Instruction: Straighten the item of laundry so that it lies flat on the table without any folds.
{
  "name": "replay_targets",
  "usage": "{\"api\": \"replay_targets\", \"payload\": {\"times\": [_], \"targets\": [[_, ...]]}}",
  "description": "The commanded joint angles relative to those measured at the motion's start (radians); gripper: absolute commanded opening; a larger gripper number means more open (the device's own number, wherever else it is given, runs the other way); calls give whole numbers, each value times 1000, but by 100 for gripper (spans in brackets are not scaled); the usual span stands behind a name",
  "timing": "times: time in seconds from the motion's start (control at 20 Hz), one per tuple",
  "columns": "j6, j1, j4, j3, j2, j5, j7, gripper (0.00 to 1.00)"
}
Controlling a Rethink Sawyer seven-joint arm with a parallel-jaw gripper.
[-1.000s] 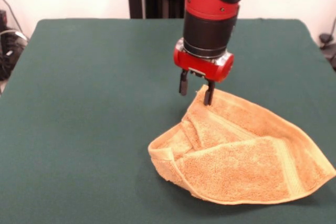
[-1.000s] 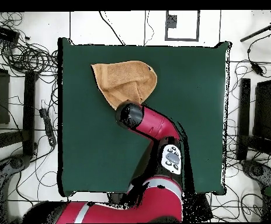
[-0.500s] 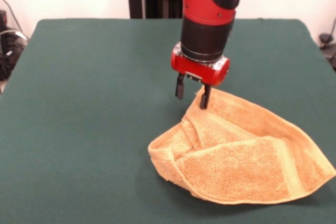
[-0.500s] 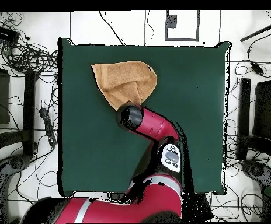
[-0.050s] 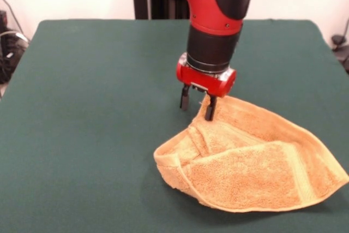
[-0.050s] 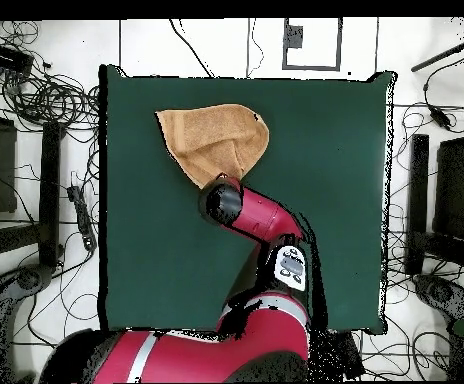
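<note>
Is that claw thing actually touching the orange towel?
Cannot tell. In the front view one finger of the open end effector overlaps the towel's raised corner, but no contact or gap shows plainly.

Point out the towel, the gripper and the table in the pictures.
towel (image 5: 256, 173): front view, on the folded-over top layer.
gripper (image 5: 197, 106): front view, midway between its open fingertips, at the towel's far corner.
table (image 6: 156, 250): overhead view, on bare green cloth.
</note>
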Motion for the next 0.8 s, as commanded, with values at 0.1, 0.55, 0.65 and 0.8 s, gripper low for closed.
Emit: {"api": "replay_targets", "payload": {"times": [0.1, 0.55, 0.65, 0.8], "targets": [[-1, -38, 25, 163, 106, -30, 99, 0], [91, -76, 8, 204, 104, -80, 41, 0], [91, -76, 6, 203, 104, -86, 46, 0], [79, -44, 4, 159, 101, -65, 111, 0]]}}
